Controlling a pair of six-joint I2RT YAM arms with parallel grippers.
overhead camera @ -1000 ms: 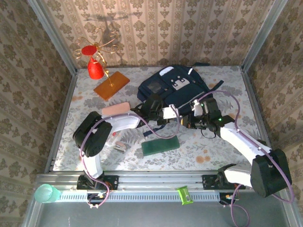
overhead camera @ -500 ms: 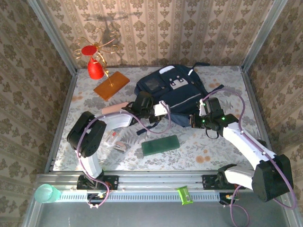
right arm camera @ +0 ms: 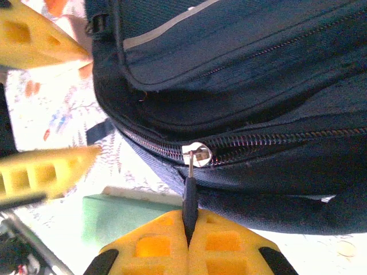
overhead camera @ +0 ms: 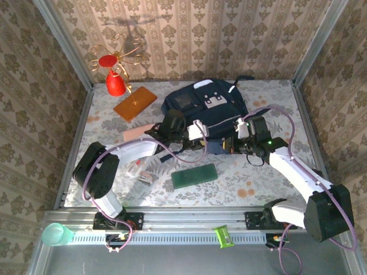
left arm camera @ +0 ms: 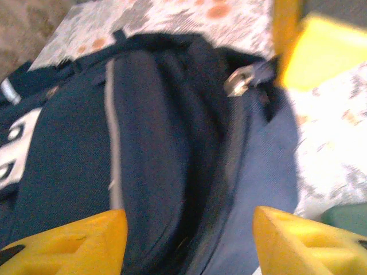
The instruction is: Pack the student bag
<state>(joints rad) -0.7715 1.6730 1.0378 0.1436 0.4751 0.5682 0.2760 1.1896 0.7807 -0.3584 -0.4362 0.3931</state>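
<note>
The student bag (overhead camera: 207,109) lies at the back centre of the table, dark navy with a white patch. My right gripper (right arm camera: 189,230) is shut on the black zipper pull (right arm camera: 190,195), which hangs from the silver slider (right arm camera: 196,154) on the bag's near edge. From above, the right gripper (overhead camera: 234,144) sits at the bag's front right corner. My left gripper (left arm camera: 186,240) stands open over the bag's dark fabric (left arm camera: 166,149), its yellow fingers (left arm camera: 69,240) spread to either side with nothing pinched. It reaches the bag's front edge from the left (overhead camera: 195,133).
A green book (overhead camera: 195,176) lies just in front of the bag. A pink block (overhead camera: 140,133) and small items (overhead camera: 139,170) lie at the left. An orange board (overhead camera: 135,103) and a red stand (overhead camera: 116,83) are at the back left. Metal frame rails border the table.
My left gripper has gone from shut to open, letting go of the bag's fabric. The bag has shifted slightly toward the back left. The right gripper stays shut on the zipper pull.
</note>
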